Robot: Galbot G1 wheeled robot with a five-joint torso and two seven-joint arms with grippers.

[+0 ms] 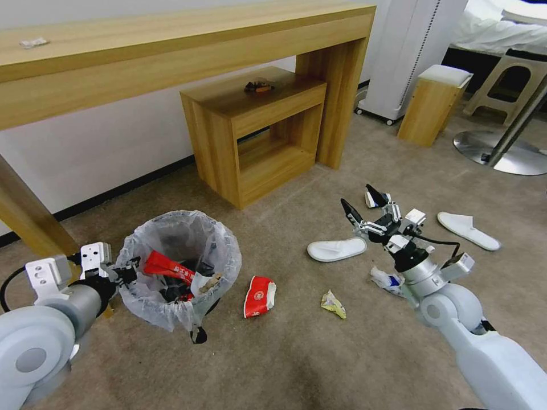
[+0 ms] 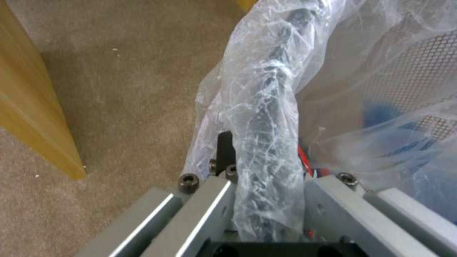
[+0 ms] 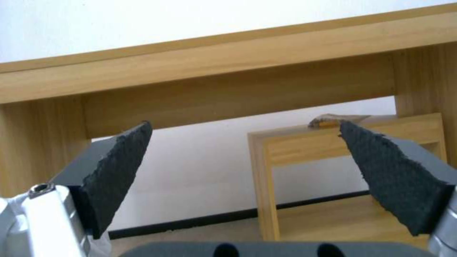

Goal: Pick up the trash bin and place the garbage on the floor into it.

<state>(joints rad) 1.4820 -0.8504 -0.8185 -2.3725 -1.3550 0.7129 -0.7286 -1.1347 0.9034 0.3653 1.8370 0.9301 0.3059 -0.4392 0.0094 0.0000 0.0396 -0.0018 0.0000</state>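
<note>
The trash bin [image 1: 178, 263], black with a crinkly translucent bag, sits low at the left over the beige floor [image 1: 319, 353]. Red wrappers lie inside it. My left gripper [image 1: 130, 271] is shut on the bin's bag-covered rim [image 2: 266, 117]. Loose garbage lies to its right: a red wrapper [image 1: 259, 296], a crumpled yellowish paper [image 1: 333, 303], a white-blue wrapper [image 1: 386, 280] and two white slippers [image 1: 336, 249] [image 1: 468, 229]. My right gripper [image 1: 358, 197] hovers open above the slippers with nothing between its fingers [image 3: 119, 171].
A long wooden table [image 1: 171, 51] runs along the wall, and its leg [image 1: 23, 219] stands close behind my left arm. A small wooden side table [image 1: 256, 131] is behind the bin. A wooden stool [image 1: 433, 105] and a metal chair base [image 1: 501, 151] stand at the right.
</note>
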